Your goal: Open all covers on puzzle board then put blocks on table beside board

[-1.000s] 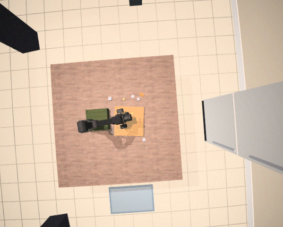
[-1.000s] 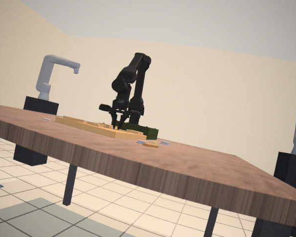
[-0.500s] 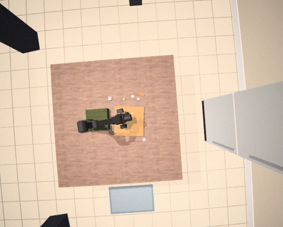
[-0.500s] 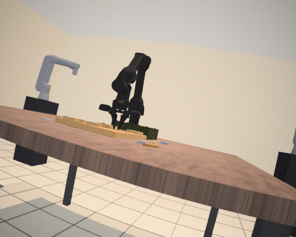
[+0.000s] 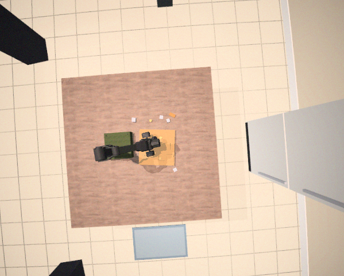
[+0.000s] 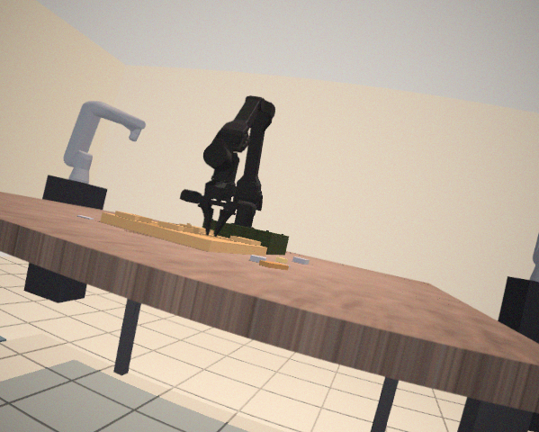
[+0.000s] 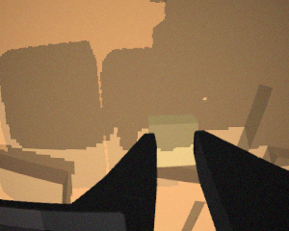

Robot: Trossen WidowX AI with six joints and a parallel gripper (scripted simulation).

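The orange-yellow puzzle board [image 5: 166, 133] [image 6: 166, 235] [image 7: 53, 29] lies under the hand. My gripper [image 6: 211, 234] [image 7: 174, 141] is slightly open, its tips low at the board. In the wrist view a pale yellow block-like piece [image 7: 175, 140] shows at the fingertips and looks a little wider than the gap; no grip on it shows. Whether it is a block or a cover's knob is unclear. Covers and wells are partly hidden by the arm and shadow. On the table beside the board are a small yellow block [image 5: 150, 120] [image 6: 282, 259] and an orange piece [image 5: 172, 114] [image 6: 273, 265].
White pieces lie above the board in the top view, at left [image 5: 133, 119] and right [image 5: 161, 117] [image 5: 167, 120]. Another white piece [image 5: 174, 169] [image 6: 85, 217] lies near the board's lower right corner. A dark green box [image 5: 118, 138] [image 6: 273, 242] stands beside the board, under the arm.
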